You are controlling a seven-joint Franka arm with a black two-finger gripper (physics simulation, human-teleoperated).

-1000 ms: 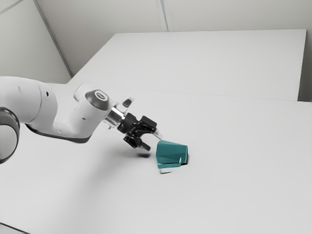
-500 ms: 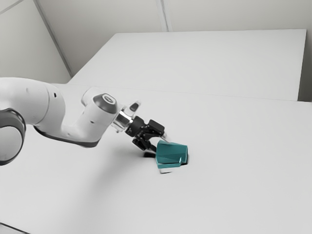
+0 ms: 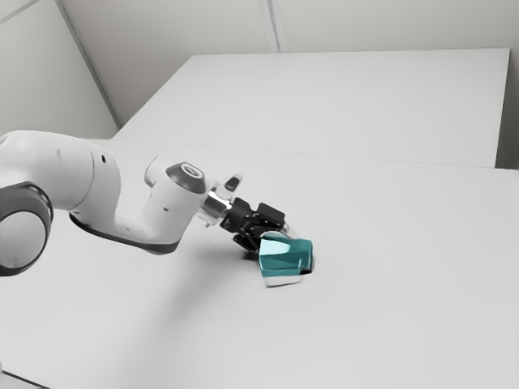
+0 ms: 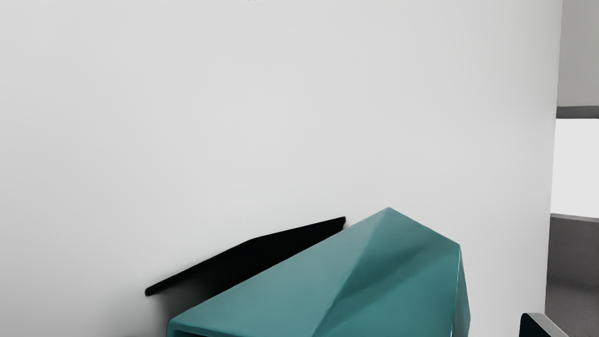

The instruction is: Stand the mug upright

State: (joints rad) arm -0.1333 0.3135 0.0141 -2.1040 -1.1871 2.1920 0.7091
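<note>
The gripper (image 3: pixel 274 237) is at the left end of the teal mug (image 3: pixel 285 256) in the exterior view, partly hidden behind it. The mug lies on its side on the white table (image 3: pixel 389 284). In the wrist view the faceted mug (image 4: pixel 393 281) shows a dark edge of its opening near my hand. The gripper (image 4: pixel 333 332) is open around the mug's near end, with a gap between the mug and the one fingertip (image 4: pixel 538 326) that is plain to see.
A black shadow-like patch (image 4: pixel 243 262) lies beside the mug. The table reaches back to a raised white panel (image 3: pixel 349 105), with pale walls (image 3: pixel 389 24) behind.
My arm has moved toward the exterior view's right and slightly down, bringing the gripper from beside the mug to its near end. The mug has barely shifted, if at all.
</note>
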